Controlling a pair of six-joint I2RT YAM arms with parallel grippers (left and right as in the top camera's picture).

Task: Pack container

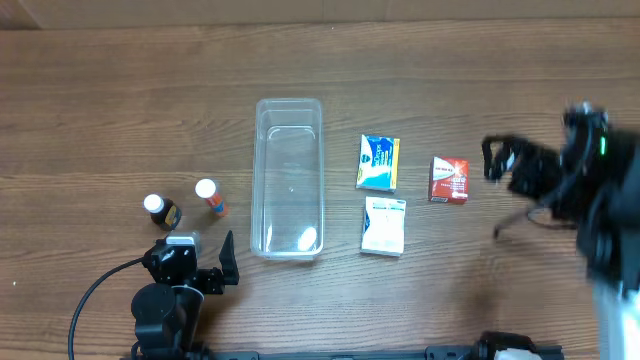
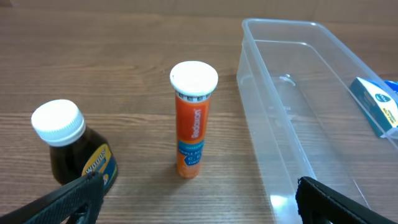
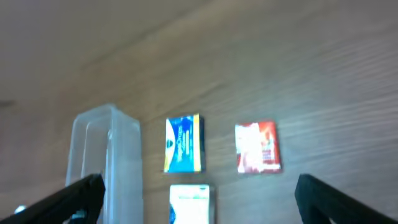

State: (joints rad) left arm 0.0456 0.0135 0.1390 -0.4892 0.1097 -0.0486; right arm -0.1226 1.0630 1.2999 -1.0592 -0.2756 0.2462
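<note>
Status: we judge the task not yet begun. The container [image 1: 290,200] lies in the middle of the wood-grain table [image 1: 100,100], long axis running away from the arm bases; it holds nothing.

All five items lie outside the container:
- on its right-arm side, near but not touching it, a blue box [image 1: 378,162] and a white box [image 1: 383,226] lie one behind the other; a red box [image 1: 449,179] lies farther out on the same side;
- on its left-arm side stand an orange tube [image 2: 194,121] and, farther from the container, a brown bottle [image 2: 71,146].

We judge that all five remain to be packed.

Materials and shapes:
- the container is clear, glossy plastic, long and narrow, with rounded corners and a thin rim; the table grain shows through its floor;
- the boxes are flat printed cardboard, rectangular;
- the tube is a slim upright cylinder with a smooth white cap;
- the bottle is dark and squat, with a ribbed white screw cap and a yellow-and-blue label.

Claws:
- the left gripper [image 2: 200,186] sits on the tube side of the container, jaws apart, holding nothing;
- the right gripper [image 3: 200,182] sits beyond the red box, well apart from the container, jaws apart and empty; its views are blurred.
</note>
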